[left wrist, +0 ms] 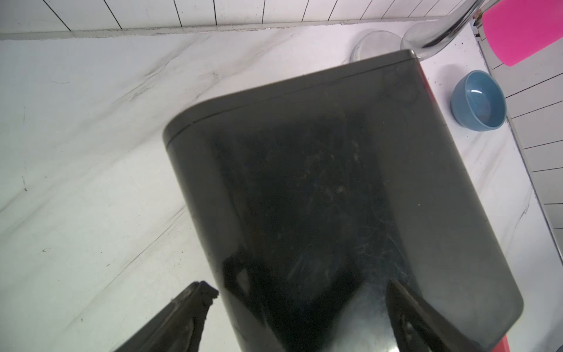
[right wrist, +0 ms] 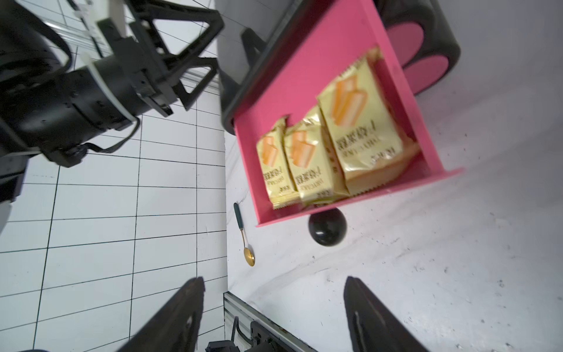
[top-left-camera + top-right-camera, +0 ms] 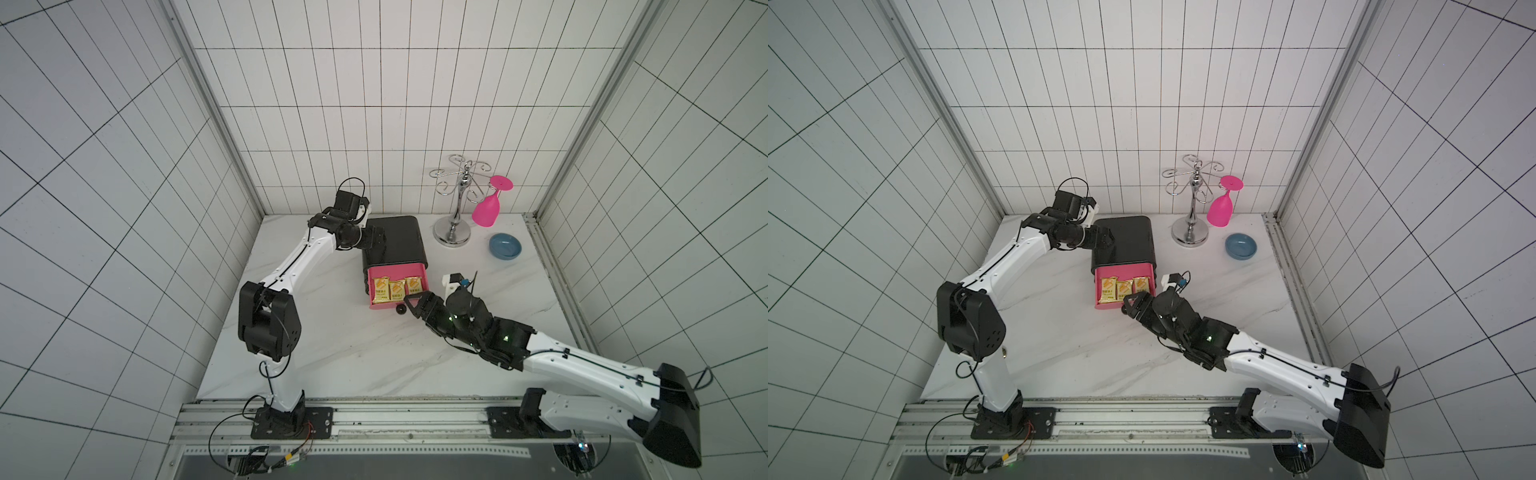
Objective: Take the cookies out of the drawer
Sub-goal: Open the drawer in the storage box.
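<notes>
Mid-table, black cabinet [image 3: 395,241]: left gripper [image 3: 377,237] spread open over its top edge, clasping nothing; useful as a brace. Pink drawer [image 2: 304,61]: pulled out. Right gripper [image 2: 274,279]: jaws apart, empty, short of the knob [image 2: 327,227]. Cookies [image 2: 335,137]: three yellow packets overlapping in the drawer; I'd come over the front lip and pinch the nearest edge.

White tiled walls [image 3: 374,104] around marbled white tabletop [image 3: 353,353]
</notes>
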Tool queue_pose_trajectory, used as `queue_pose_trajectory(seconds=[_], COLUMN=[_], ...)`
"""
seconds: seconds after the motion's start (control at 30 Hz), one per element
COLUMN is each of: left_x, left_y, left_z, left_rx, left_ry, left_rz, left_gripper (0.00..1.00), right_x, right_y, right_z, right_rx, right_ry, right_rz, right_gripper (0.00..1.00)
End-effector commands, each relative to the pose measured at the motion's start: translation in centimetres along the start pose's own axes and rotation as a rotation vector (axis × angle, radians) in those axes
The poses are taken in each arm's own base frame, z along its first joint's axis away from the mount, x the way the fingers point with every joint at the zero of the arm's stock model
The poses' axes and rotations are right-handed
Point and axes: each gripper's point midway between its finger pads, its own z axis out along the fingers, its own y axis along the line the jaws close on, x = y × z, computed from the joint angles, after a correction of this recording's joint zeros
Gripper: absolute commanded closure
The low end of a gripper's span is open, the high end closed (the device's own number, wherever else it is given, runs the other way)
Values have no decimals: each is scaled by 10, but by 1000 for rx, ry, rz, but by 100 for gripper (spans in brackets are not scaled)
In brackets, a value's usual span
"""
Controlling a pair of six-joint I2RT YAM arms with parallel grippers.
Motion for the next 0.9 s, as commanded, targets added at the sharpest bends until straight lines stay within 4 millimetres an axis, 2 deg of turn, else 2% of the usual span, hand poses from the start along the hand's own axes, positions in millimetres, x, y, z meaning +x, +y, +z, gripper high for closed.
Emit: queue_pose_trajectory(seconds=[0.0, 0.13, 0.2, 0.27, 0.3, 0.4, 0.47, 0.6, 0.7, 0.77, 0.87], left_x=[-32, -48, -41, -19, -7, 50, 92, 153, 178, 188, 196], left_y=[-3, 3, 7, 7, 7, 5, -1, -5, -8, -18, -21], left_z=[-35, -81, -104, -124, -132, -146, -148, -147, -137, -119, -91], left_rx=[32, 27, -2, -22, -33, -23, 6, 69, 145, 249, 289], left_ry=[-107, -197, -213, -204, -198, -163, -150, -156, -185, -184, -183], left_rz=[-26, -71, -108, -149, -173, -272, -330, -497, -618, -689, -755], left_gripper=[2, 2, 2, 2, 2, 2, 2, 2, 2, 2, 2], right_x=[-6, -22, -27, -33, -32, -34, -36, -38, -36, -36, -39], right_y=[-9, -6, -6, 4, 2, 8, 12, 17, 14, 12, 17], right_z=[-13, -18, -18, -20, -19, -18, -17, -12, -5, 2, 8], right_rx=[116, 159, 211, 261, 306, 384, 421, 425, 429, 430, 413], right_ry=[82, 109, 159, 213, 248, 339, 374, 399, 423, 433, 434], right_rz=[-99, -149, -197, -290, -322, -419, -458, -486, -488, -488, -486], right_gripper=[27, 27, 27, 27, 27, 27, 27, 28, 28, 28, 29])
